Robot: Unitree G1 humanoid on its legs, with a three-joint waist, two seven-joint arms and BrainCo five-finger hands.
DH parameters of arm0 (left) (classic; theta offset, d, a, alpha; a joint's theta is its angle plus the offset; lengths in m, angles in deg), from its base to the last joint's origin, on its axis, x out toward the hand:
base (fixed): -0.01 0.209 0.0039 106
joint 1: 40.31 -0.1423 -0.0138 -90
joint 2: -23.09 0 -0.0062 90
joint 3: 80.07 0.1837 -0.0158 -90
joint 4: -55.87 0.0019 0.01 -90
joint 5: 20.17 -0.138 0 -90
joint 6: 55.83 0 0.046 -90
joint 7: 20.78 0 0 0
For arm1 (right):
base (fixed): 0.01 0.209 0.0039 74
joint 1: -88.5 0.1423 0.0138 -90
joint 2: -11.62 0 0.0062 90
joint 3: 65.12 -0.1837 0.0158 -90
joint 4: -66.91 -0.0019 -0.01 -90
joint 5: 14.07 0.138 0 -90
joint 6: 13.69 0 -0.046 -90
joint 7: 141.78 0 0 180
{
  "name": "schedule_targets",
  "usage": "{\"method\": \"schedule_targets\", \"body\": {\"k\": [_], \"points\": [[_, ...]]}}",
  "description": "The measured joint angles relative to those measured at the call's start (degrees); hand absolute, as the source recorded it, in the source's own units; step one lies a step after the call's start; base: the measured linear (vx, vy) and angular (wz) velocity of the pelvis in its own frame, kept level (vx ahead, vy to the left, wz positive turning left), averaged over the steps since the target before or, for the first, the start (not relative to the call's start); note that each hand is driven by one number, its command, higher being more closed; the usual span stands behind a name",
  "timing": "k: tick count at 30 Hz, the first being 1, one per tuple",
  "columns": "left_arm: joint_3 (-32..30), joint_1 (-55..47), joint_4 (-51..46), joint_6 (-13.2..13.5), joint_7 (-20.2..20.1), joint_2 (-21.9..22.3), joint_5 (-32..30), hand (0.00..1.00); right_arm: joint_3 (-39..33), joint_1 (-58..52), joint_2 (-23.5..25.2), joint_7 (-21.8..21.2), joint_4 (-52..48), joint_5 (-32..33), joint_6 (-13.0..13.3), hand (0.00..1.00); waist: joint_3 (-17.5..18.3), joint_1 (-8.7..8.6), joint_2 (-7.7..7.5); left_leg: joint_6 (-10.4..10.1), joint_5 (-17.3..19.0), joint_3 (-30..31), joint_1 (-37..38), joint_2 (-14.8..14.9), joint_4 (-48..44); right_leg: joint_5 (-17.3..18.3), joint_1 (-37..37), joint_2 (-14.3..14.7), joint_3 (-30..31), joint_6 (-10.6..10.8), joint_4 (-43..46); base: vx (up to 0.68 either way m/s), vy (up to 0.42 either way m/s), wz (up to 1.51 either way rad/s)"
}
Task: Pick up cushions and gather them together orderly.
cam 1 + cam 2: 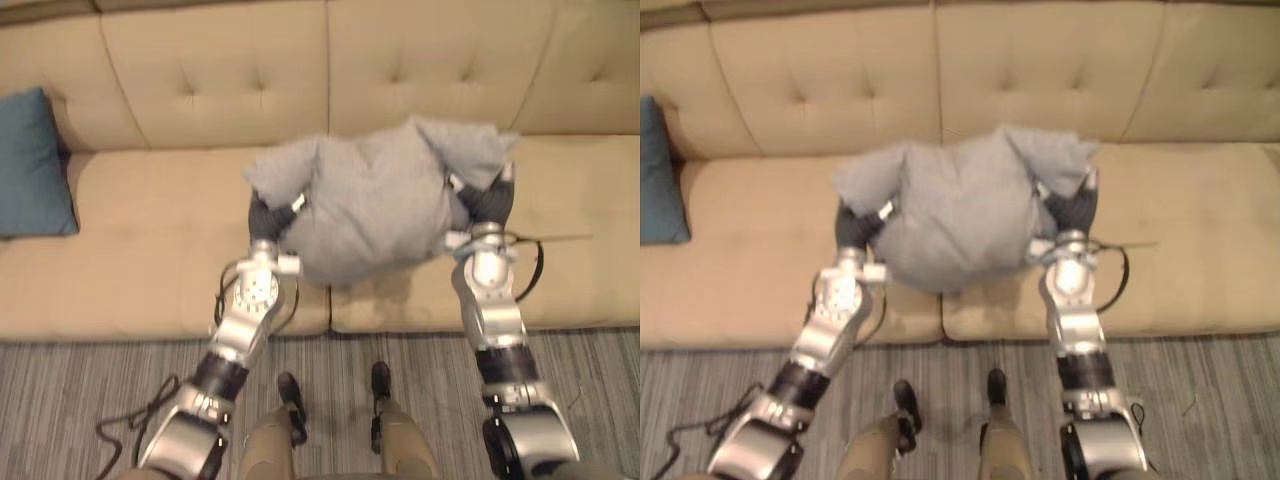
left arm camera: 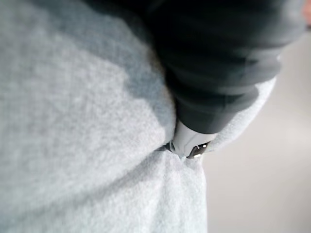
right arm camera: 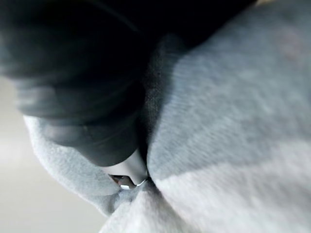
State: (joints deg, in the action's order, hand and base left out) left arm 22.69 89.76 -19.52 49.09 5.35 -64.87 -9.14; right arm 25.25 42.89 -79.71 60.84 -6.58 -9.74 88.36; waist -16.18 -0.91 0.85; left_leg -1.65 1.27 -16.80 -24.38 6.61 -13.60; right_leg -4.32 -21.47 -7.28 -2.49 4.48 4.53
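Left eye view: a grey cushion point(image 1: 375, 205) is pressed between the left hand point(image 1: 268, 215) and the right hand point(image 1: 490, 200) over the beige sofa point(image 1: 150, 250) seat. Their grip, buried in fabric, cannot be told. A blue cushion point(image 1: 35, 165) is propped at the sofa's left end.

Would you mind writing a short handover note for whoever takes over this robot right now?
Left hand: pressed into the left side of the grey cushion; its grip is hidden by the fabric.
Right hand: the same on the cushion's right side.
Grey cushion: held between both hands over the middle of the sofa seat.
Blue cushion: leaning at the sofa's left end, well apart from the grey one.
Done: grey cushion appears picked up.
Left: set it down in the middle of the sofa against the backrest.
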Motion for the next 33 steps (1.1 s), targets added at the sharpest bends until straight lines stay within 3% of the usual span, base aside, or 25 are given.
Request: {"method": "schedule_targets", "body": {"k": [5,14,15,21,29,33], "points": [[-2.39,16.56,8.16,0.65,4.94,-3.73,-1.62,1.0,-0.15,17.49,-1.23,5.43,7.38,-2.25,0.0,1.0,-4.88,0.27,0.17,0.58,-1.86,1.91,-6.45,-0.22,-0.7,0.0,-6.51,-0.12,-0.09,-0.03,2.87,-0.06,-0.017,0.17],[-3.34,33.5,20.42,1.41,6.21,-8.23,-1.9,1.0,-0.04,34.13,-1.12,10.35,16.26,-4.52,-0.09,1.0,-11.25,0.2,0.84,0.44,-7.25,3.9,-15.3,-0.9,3.07,0.15,-18.96,-0.14,1.35,-0.19,7.98,-0.04,-0.018,0.09],[-3.33,34.33,20.86,1.82,6.22,-8.45,-1.9,0.0,-0.08,34.58,-1.11,10.83,16.26,-4.6,-0.05,0.0,-11.26,0.06,0.85,0.49,-7.51,3.95,-16.2,-0.89,3.18,0.15,-19.91,-0.12,1.37,-0.19,8.12,-0.05,-0.03,0.03],[-4.68,38.41,22.04,3.85,6.4,-9.77,-2.46,0.0,-4.57,36.15,1.5,16.27,15.16,-8.98,1.59,0.0,-11.25,-0.68,0.84,0.28,-9.46,3.14,-19.15,-1.1,5.54,-0.48,-24.69,0.15,3.08,-0.49,8.32,-0.03,-0.009,-0.05],[-7.38,40.79,22.15,4.07,6.04,-10.51,-2.77,0.0,-7.23,35.59,0.05,15.45,12.97,-7.97,1.96,0.0,-11.25,-0.02,0.83,0.27,-9.73,1.83,-20.13,-0.88,5.84,-1.76,-26.4,0.42,4.28,-0.48,8.02,-0.01,-0.004,-0.08],[-7.91,41.07,22.22,2.21,5.65,-12.11,-1.77,0.0,-7.35,35.64,-3.73,13.26,13.09,-1.87,1.93,0.0,-11.25,-0.03,0.82,0.31,-9.76,1.81,-19.14,-0.88,5.81,-1.8,-25.28,0.31,4.07,-0.48,8.1,0.0,0.0,0.0]]}}
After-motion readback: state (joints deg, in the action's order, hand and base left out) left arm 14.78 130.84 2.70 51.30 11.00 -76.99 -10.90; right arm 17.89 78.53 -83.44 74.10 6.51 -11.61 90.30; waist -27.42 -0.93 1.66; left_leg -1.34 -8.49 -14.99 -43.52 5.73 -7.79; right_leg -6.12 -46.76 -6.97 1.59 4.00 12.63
